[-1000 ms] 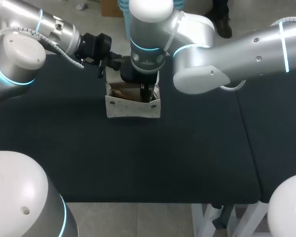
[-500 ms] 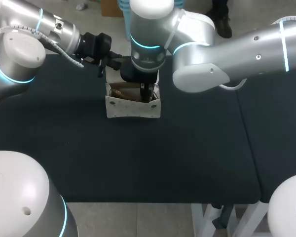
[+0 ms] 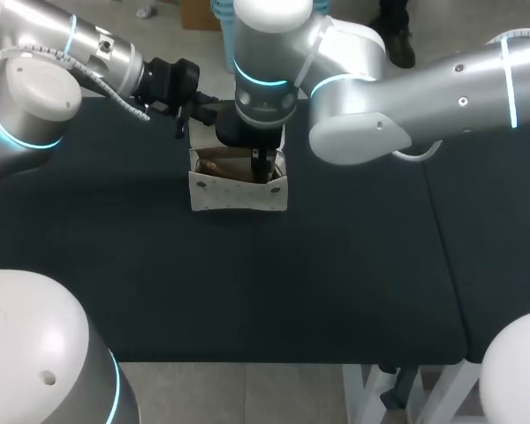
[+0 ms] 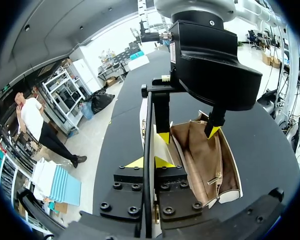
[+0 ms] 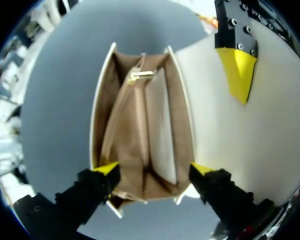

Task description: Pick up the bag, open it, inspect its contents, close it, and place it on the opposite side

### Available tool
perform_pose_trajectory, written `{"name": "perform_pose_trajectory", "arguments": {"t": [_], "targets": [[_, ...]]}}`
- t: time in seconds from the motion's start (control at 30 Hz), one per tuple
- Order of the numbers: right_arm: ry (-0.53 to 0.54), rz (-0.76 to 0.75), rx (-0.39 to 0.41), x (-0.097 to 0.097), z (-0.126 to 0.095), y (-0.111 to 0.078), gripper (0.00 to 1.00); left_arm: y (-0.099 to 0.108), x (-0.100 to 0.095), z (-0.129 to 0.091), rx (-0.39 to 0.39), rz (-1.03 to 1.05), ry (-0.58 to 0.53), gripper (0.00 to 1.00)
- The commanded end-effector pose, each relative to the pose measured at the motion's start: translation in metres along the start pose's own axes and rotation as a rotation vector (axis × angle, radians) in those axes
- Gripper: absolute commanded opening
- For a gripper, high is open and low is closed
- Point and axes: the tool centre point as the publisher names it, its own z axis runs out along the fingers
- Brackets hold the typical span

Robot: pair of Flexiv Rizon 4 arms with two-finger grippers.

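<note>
Currently the white leather bag with a tan lining (image 3: pixel 238 193) stands upright on the black worktop (image 3: pixel 247 283). It sits close to the far edge, roughly midway along it, with its mouth open upward.

The left gripper (image 3: pixel 201 113) is at the bag's far side. In the left wrist view its 2 yellow tips sit close together (image 4: pixel 151 162), pinching the bag's white flap (image 4: pixel 149 130), which shows edge-on as a thin dark line running out ahead of the fingers. From the right wrist view the flap (image 5: pixel 230 130) spreads out broad and pale beside the mouth, with 1 yellow finger of the left gripper (image 5: pixel 235 70) pressed flat on it.

The right gripper (image 3: pixel 261 163) points straight down over the bag from above. Its fingers are spread wide (image 5: pixel 154 168), 1 tip at each long wall near one end of the mouth. Whether they touch the walls cannot be told. The left wrist view shows the same wide stance (image 4: pixel 188 134) above the lining.

Inside the bag (image 5: pixel 140 125) a tan divider splits the space into 2 compartments. A small gold zip pull (image 5: pixel 140 75) lies at the end away from the right gripper's tips.
</note>
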Motion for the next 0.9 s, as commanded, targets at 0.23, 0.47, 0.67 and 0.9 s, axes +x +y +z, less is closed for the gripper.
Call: {"name": "perform_pose_trajectory", "arguments": {"t": [0.23,0.47,0.67,0.9], "targets": [[-0.049,0.0,-0.007,-0.003,-0.001,-0.001,0.43,-0.006,-0.001,0.001,0.005,0.001,0.0,0.0],[-0.158,-0.001,-0.012,-0.003,-0.046,-0.005,0.41,-0.006,-0.001,0.001,0.005,0.001,0.0,0.0],[-0.268,0.01,-0.005,0.002,-0.083,-0.013,0.4,-0.006,0.0,0.002,0.019,-0.002,0.011,0.0],[-0.322,0.027,-0.004,0.012,-0.098,-0.018,0.04,0.013,-0.013,0.019,0.011,-0.04,0.014,0.0]]}}
